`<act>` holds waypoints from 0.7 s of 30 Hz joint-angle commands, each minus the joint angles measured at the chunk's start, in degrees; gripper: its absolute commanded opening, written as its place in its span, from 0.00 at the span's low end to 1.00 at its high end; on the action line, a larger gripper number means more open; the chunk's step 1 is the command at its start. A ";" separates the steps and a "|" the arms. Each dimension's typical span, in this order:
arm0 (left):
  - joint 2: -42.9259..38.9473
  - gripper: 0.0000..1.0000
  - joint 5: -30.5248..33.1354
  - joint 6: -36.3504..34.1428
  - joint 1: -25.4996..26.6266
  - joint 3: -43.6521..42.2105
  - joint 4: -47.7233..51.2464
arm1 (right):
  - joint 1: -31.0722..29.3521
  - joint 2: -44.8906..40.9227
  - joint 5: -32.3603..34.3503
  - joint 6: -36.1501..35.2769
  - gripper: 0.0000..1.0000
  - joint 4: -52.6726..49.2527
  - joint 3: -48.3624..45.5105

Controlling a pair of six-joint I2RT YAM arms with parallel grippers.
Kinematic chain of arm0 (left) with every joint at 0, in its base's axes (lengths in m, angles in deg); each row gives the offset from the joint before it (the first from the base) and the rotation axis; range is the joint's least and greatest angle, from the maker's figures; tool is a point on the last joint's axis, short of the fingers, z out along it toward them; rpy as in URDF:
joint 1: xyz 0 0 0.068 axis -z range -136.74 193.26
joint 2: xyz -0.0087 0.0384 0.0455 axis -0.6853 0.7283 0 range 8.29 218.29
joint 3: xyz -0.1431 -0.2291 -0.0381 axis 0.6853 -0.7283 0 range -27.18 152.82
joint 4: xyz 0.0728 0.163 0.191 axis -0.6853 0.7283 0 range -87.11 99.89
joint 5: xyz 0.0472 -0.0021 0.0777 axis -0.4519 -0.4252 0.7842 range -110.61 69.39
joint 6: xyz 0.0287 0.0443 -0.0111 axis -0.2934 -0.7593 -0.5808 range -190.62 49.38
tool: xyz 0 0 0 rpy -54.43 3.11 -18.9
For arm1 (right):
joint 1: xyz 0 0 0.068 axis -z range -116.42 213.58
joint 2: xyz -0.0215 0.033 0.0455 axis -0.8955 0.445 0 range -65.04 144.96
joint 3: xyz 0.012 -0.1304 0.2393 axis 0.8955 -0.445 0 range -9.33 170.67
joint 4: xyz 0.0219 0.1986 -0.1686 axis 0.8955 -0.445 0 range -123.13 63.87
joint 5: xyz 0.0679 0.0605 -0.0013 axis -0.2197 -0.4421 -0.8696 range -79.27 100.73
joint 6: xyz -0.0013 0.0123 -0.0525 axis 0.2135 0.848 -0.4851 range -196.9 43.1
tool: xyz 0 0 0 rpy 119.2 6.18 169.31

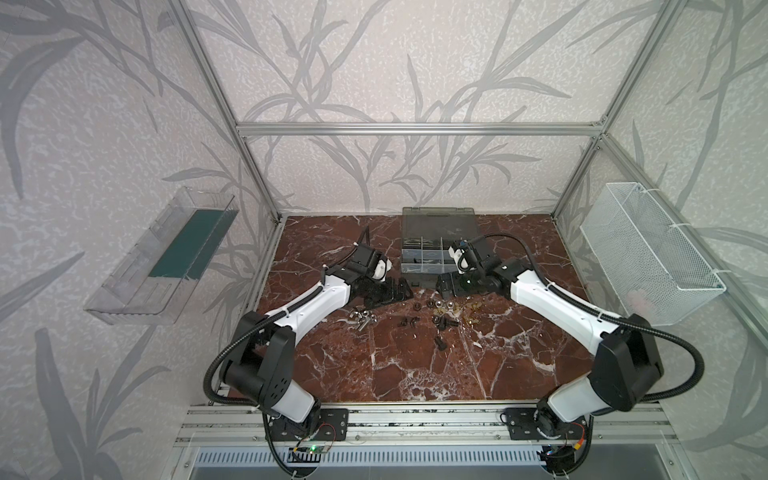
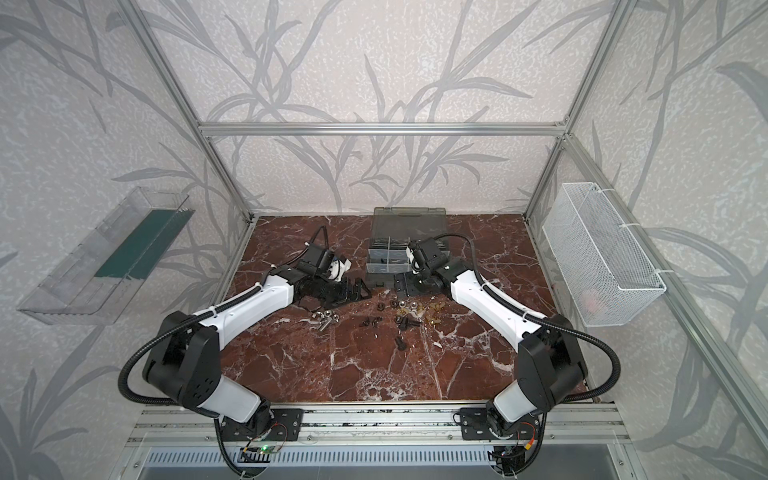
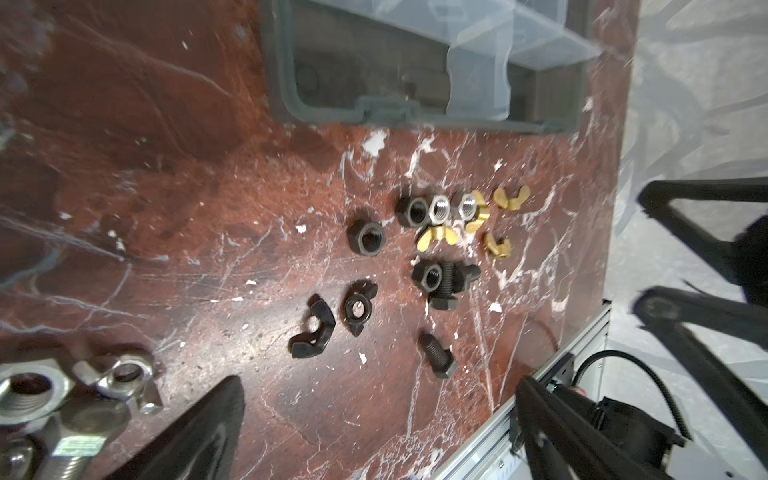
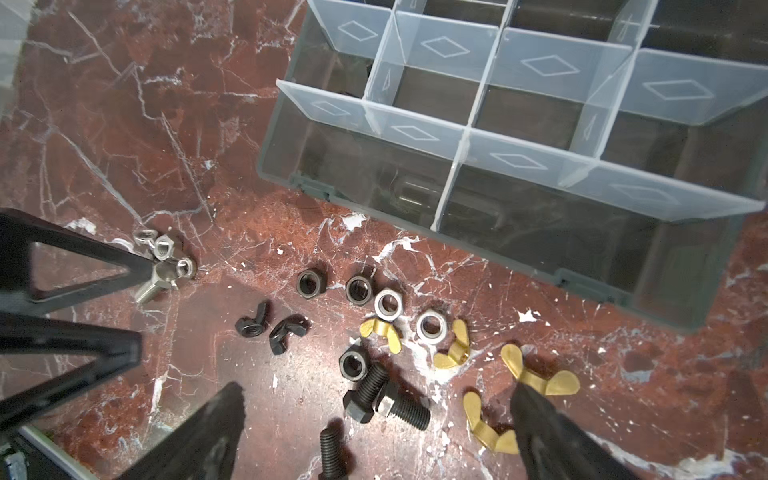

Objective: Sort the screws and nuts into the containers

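the right fingers [image 4: 540, 419] stood spread wide with nothing between them, hovering over the loose hardware on the tabletop [image 4: 124, 137], just in front of the organiser case [image 4: 274, 166]. the left fingers [image 3: 208, 424] were equally wide and empty, just beside a small silver cluster [image 4: 166, 257] of nuts and a bolt. the screws [image 4: 386, 399], black ones, lay under the gap of the right fingers. two of them touched each other and a black nut, and a third [image 4: 332, 453] lay apart. the nuts [image 4: 387, 303], black and silver hex ones plus brass wing nuts [image 4: 540, 376], were scattered between the screws and the case. the containers [image 4: 451, 183] sat open behind the pile. whether anything lay in them could not be told.

judging from this, the step was picking the next piece. it would go best by choosing the lone screw rather than the touching pair, then setting the fingers across its shank. they should descend straight and close gently so the screw did not squirt sideways. one wing nut lay right by a finger and could get dragged, so a small shift away seemed wise.
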 commanded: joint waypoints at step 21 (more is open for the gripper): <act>14.14 0.67 6.30 -7.22 6.20 7.07 7.14 | -2.43 -16.75 -3.73 -0.64 0.99 15.77 -22.45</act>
